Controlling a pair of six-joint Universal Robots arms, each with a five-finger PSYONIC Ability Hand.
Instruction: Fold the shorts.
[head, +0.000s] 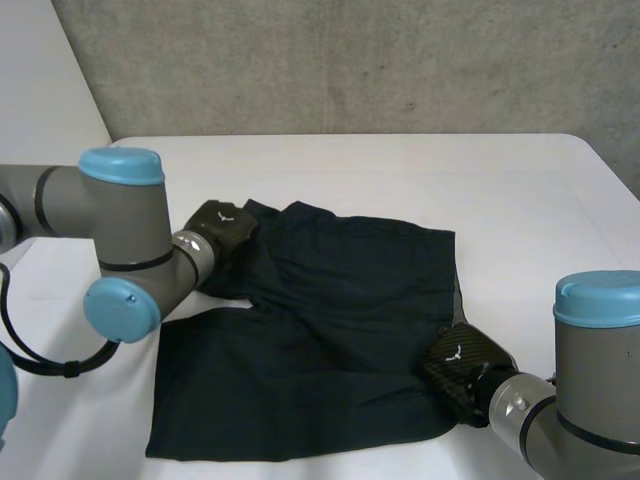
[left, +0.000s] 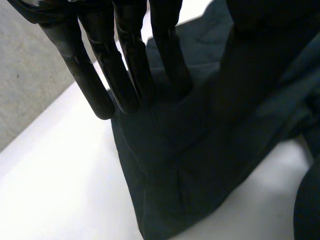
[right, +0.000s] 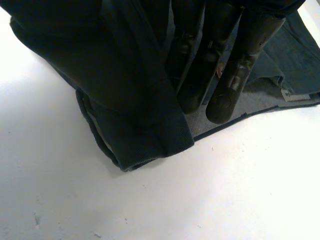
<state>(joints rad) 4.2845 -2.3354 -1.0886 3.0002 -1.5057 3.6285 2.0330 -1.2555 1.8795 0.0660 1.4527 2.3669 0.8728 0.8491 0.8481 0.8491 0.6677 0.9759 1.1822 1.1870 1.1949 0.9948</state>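
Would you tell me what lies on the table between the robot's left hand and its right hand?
In the head view, only the dark shorts span the stretch from the left hand to the right hand; nothing else lies there.

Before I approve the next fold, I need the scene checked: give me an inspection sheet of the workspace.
Surface: white table, bare parts look clean.
Job's things: dark shorts spread out, bunched at the far left corner.
Clutter: nothing seen.
Hands: left hand at the shorts' far left corner; right hand at their right edge, towards the near corner; grip of each unclear.
Loose cables: nothing seen.
Surroundings: grey concrete wall behind the table.
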